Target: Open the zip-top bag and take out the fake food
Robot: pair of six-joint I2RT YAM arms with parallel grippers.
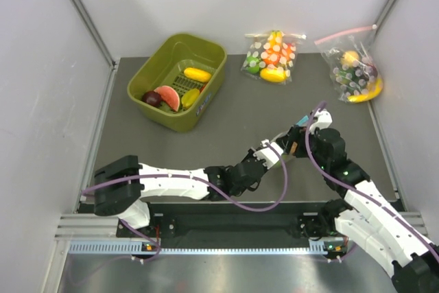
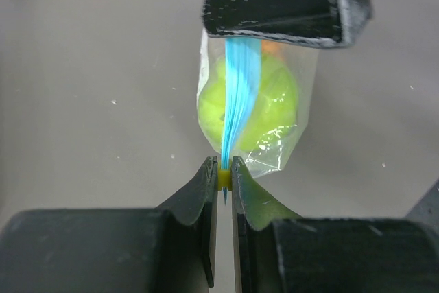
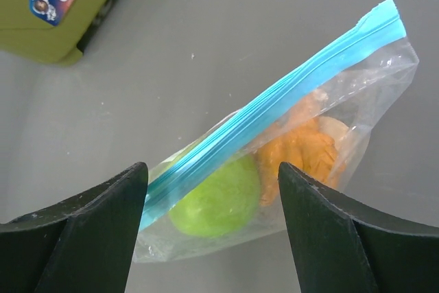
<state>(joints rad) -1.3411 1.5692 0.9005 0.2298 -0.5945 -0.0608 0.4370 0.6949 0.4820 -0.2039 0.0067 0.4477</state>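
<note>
**Strip pinched, mouth unopened**

Top view: the zip-top bag (image 1: 300, 128) seems to sit right of the tabletop's (image 1: 233, 114) middle. Left wrist: left jaws nearly closed, pinching its blue strip. Right wrist: right jaws wide, empty, straddling the fake food (image 3: 219, 200). They should nip one lip only.

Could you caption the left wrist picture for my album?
Left end effector pinching the blue zip strip of a clear bag, green toy fruit inside.

Open tabletop (image 1: 233, 111) around zip-top bag (image 3: 288, 149); bin (image 1: 214, 77), 2 dotted bags (image 1: 271, 56) (image 1: 353, 70) well beyond.
</note>
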